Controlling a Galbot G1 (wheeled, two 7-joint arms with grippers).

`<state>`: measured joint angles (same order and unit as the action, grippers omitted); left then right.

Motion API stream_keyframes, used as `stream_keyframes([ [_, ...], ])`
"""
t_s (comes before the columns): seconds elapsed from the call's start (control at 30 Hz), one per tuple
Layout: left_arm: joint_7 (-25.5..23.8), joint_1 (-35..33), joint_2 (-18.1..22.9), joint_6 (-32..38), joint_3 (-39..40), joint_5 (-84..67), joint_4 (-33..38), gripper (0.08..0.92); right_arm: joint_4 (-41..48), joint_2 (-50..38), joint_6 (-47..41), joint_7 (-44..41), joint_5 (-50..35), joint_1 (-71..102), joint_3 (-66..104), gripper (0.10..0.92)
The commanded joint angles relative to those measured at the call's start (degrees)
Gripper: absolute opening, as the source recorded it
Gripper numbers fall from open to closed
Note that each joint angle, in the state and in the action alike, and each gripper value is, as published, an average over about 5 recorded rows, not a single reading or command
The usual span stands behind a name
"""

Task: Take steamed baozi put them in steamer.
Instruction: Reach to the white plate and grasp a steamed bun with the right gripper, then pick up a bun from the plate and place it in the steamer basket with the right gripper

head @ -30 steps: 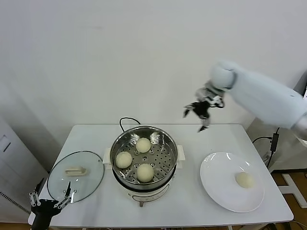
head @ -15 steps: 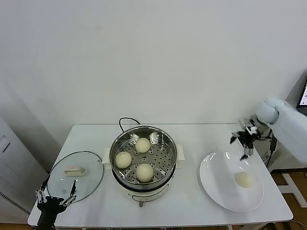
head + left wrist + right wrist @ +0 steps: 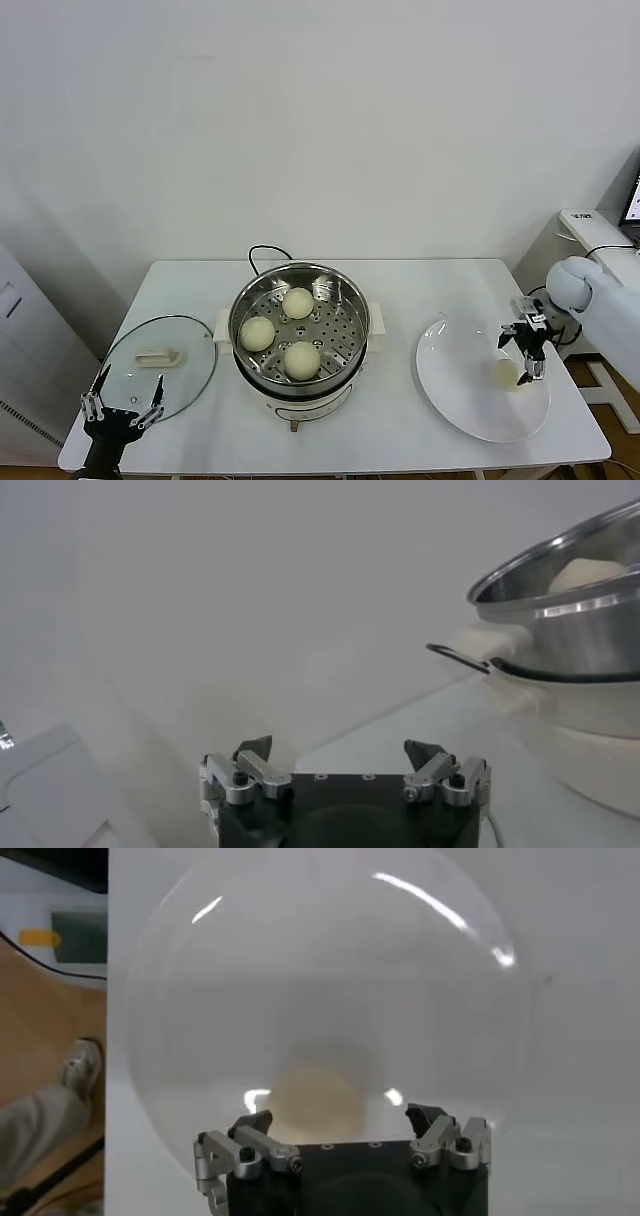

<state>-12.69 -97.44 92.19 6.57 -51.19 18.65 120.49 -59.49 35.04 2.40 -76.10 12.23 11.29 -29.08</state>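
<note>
- The left pincer (image 3: 122,412) waits at the near left corner of the desk (image 3: 400,420), its fingers spread wide, holding nothing.
- A glass lid (image 3: 160,362) lies flat on the desk just beyond it.
- A white plate (image 3: 450,385) sits on the right side of the desk with one baozi (image 3: 506,375) on it.
- The right pincer (image 3: 527,350) hangs just above that baozi, fingers spread wide, not pinching it.
- The steamer (image 3: 299,335) stands in the middle of the desk, lid off.
- Three buns (image 3: 301,358) lie on the tray with holes inside it.
- A black cord (image 3: 262,252) runs behind the steamer.
</note>
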Motion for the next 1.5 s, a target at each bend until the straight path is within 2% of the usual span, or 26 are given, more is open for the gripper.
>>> stream_keyframes([
  [0.03,0.0,0.06,2.02,-0.02,0.07,0.35,-0.11,0.823,-0.06,-0.5,-0.15,2.05,1.4,4.52,2.73,0.816],
  [0.2,0.01,0.18,1.94,0.01,0.21,0.37,-0.23,0.823,-0.62,-0.15,0.46,3.37,2.91,4.57,2.83,0.735],
  [0.43,-0.01,0.04,1.92,0.34,0.19,0.18,-0.39,0.823,-3.04,-0.97,-0.12,3.41,2.01,1.97,0.47,0.551],
  [0.63,0.01,0.03,1.93,0.47,0.12,-0.06,-0.23,0.823,-6.87,-2.67,-4.39,2.45,-11.75,-14.66,-12.52,0.414],
  [0.77,-0.01,-0.02,2.14,0.71,0.29,-0.07,-0.17,0.823,-8.35,-0.62,-8.94,1.8,-23.87,-29.23,-24.0,0.4],
  [0.93,-0.02,-0.24,2.29,0.87,0.41,-0.17,0.27,0.823,-9.83,6.43,-15.06,1.81,-39.55,-46.42,-35.23,0.401],
  [1.13,0.01,-0.28,2.44,1.0,0.35,-0.39,0.43,0.823,-11.82,16.71,-22.18,3.56,-50.03,-55.64,-39.71,0.399],
  [1.27,0.0,-0.35,2.78,1.26,0.52,-0.44,0.64,0.823,-15.62,21.01,-26.26,6.86,-53.61,-54.99,-41.47,0.399],
  [1.5,0.02,-0.56,2.81,1.8,0.66,-0.49,0.77,0.823,-20.97,24.39,-30.26,12.01,-50.73,-46.97,-40.95,0.399],
])
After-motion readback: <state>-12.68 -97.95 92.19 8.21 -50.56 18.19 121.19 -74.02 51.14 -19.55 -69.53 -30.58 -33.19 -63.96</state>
